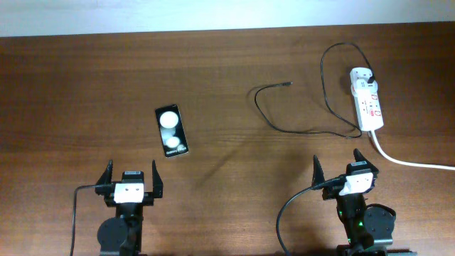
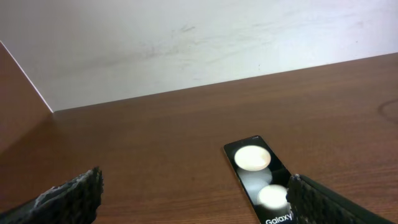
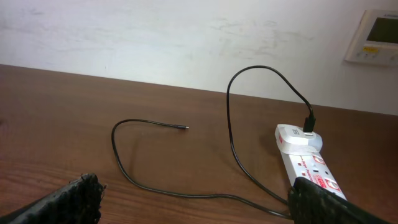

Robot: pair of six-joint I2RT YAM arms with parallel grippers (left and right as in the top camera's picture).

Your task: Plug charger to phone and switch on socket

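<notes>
The black phone point(image 1: 171, 131) lies flat on the wooden table at left-centre, its face showing two white round spots; the left wrist view shows it point(image 2: 255, 177) just ahead of my right finger. The white power strip socket point(image 1: 367, 99) lies at the far right. The black charger cable point(image 1: 298, 128) loops across the table, its plug head point(image 1: 370, 74) seated in the strip's far end and its connector tip point(image 1: 287, 84) lying free. The cable point(image 3: 186, 193) and strip point(image 3: 305, 155) show in the right wrist view. My left gripper point(image 1: 131, 178) and right gripper point(image 1: 341, 169) are open and empty near the front edge.
The strip's thick white cord point(image 1: 405, 161) runs off the right edge. A pale wall point(image 2: 186, 43) stands behind the table's far edge, with a white wall panel point(image 3: 376, 37) at upper right.
</notes>
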